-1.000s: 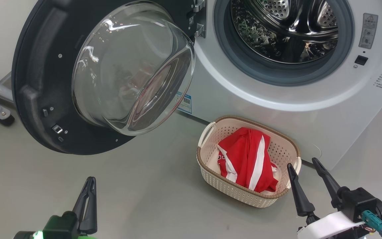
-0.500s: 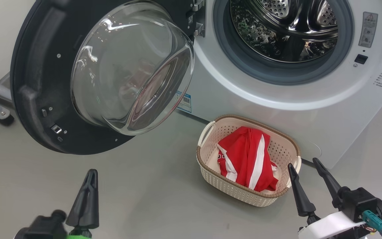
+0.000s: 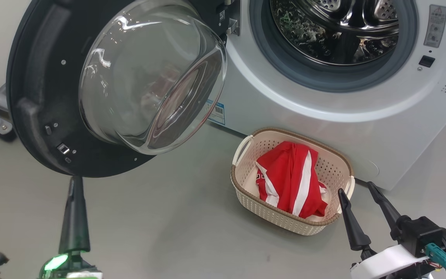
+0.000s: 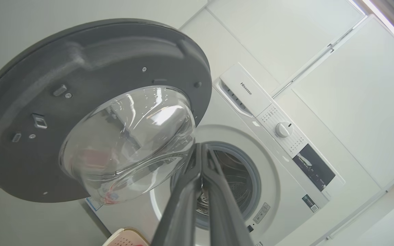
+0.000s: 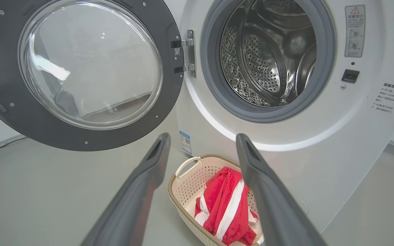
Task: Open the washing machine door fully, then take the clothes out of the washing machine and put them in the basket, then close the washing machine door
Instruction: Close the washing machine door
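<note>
We note the left gripper (image 3: 76, 184), fingers pressed together, has risen to just beneath the door (image 3: 33, 97); the right gripper (image 3: 355, 187) stands spread. The clothes (image 3: 289, 178) lie in the basket (image 3: 269, 217), so we judge only closing remains.

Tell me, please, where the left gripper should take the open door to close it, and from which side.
Probably the black rim at its free edge, opposite the hinge, coming from the left. That edge gives most leverage; the glass bowl is smooth and bulging, a poor hold.
</note>
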Controlling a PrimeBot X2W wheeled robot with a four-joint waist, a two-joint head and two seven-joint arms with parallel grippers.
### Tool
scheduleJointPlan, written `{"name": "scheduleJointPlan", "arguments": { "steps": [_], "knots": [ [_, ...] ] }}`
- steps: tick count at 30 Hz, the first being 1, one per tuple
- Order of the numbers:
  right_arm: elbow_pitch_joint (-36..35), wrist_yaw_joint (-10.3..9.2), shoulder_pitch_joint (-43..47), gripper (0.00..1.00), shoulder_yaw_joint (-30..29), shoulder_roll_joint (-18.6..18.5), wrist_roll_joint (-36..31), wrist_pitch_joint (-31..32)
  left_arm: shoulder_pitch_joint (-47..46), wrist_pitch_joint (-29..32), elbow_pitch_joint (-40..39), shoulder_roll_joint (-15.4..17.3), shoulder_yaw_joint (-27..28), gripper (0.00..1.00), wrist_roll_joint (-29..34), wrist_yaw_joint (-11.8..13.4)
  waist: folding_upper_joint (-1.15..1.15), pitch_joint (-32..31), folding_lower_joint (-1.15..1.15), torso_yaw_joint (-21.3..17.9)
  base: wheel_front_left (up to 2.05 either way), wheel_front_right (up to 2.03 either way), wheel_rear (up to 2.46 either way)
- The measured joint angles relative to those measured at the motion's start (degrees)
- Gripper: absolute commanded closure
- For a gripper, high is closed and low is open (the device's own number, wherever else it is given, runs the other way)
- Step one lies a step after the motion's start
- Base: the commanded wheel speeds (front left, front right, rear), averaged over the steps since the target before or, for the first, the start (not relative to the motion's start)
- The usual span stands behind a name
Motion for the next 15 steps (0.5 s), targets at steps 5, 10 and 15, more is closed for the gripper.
{"name": "scheduleJointPlan", "arguments": {
  "steps": [5,10,15],
  "knots": [
    [-0.5,-0.07,-0.1,0.00,-0.4,-0.4,0.0,0.3,-1.1,-1.0,-3.2,0.0,4.1,1.00,-13.0,-1.2,0.00,0.9,0.00,0.0,0.00,0.00,0.00],
    [-1.0,-0.11,-0.1,0.00,-0.9,-1.2,-0.1,0.5,-5.8,-0.5,-3.7,-0.1,12.0,1.00,-17.6,-1.2,0.00,1.7,0.00,0.4,0.00,0.00,0.00],
    [-1.5,-0.10,-0.1,0.00,-1.1,-1.7,-0.1,1.1,-11.1,0.7,-1.7,2.7,19.5,1.00,-22.4,-1.1,0.00,2.4,0.00,0.8,0.00,0.00,0.00]
  ]
}}
